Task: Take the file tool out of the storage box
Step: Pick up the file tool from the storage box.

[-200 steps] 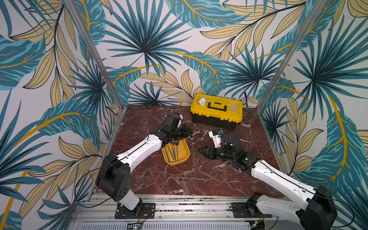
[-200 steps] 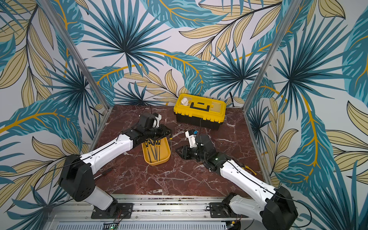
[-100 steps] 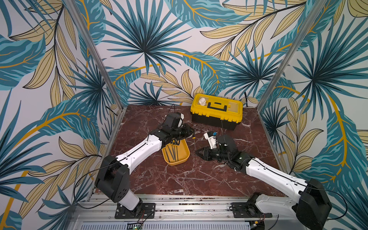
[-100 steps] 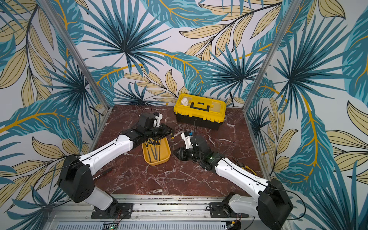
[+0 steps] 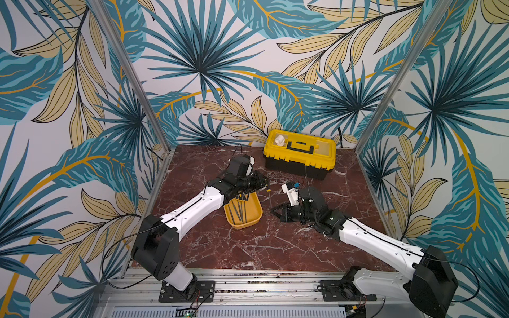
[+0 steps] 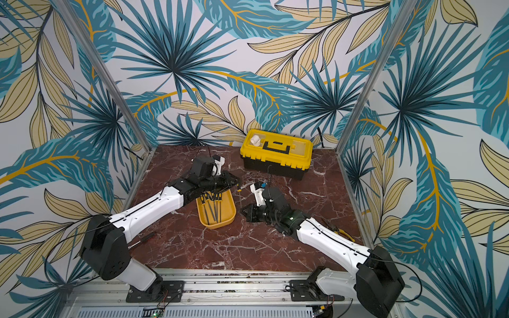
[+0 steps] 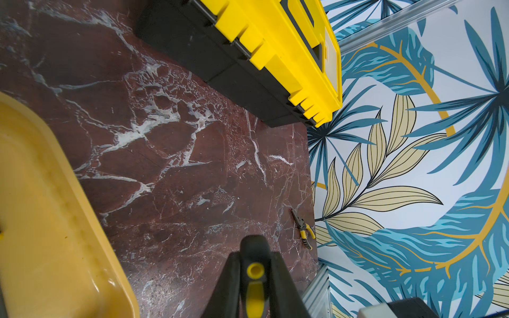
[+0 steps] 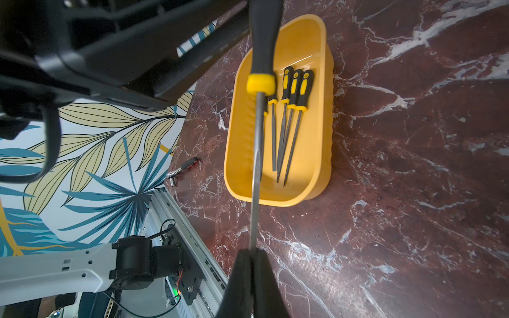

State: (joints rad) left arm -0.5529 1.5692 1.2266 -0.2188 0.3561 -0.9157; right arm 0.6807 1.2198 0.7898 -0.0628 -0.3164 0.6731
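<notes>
Red marble table [image 5: 248,247], leafy walls [image 5: 198,71].
Your left gripper [image 7: 254,264] clamps the file [image 8: 258,137] by its black-yellow handle; right gripper [image 8: 252,253] pinches the blade.

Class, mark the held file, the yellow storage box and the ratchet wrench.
File [image 8: 259,124]: right wrist view, metal shaft.
Storage box [image 8: 309,148]: right wrist view, bare floor.
Ratchet wrench [image 8: 184,169]: right wrist view, shank.

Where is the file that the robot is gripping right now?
In a top view the file hangs just right of the storage box, its handle in the left end effector and its tip in the right end effector.
</notes>
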